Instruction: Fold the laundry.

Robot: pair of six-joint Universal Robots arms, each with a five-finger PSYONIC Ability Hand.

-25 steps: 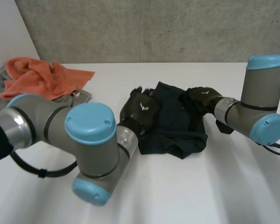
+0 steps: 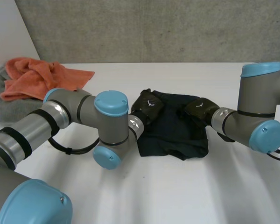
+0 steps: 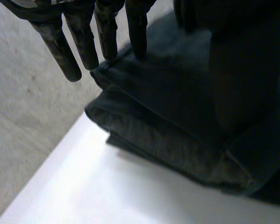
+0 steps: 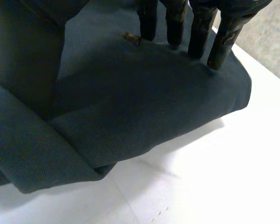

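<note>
A dark navy garment [image 2: 175, 130] lies folded in the middle of the white table [image 2: 177, 191]. My left hand [image 2: 148, 106] rests on its far left corner. In the left wrist view the straight fingers [image 3: 107, 32] touch the cloth [image 3: 168, 121] at its folded edge. My right hand [image 2: 196, 110] lies on the far right part of the garment. Seen from the right wrist, its straight fingertips [image 4: 196, 32] press down on the top layer [image 4: 130, 107] near the rounded corner. Neither hand grips the cloth.
An orange towel [image 2: 42, 77] lies bunched on a grey cloth [image 2: 11, 109] at the table's far left. A grey wall [image 2: 154, 28] runs behind the table. My left arm [image 2: 84, 116] stretches across the left half of the table.
My left arm has swung back and stretched out, and both hands have shifted slightly inward on the garment. The cloth's far edge now lies lower and flatter.
</note>
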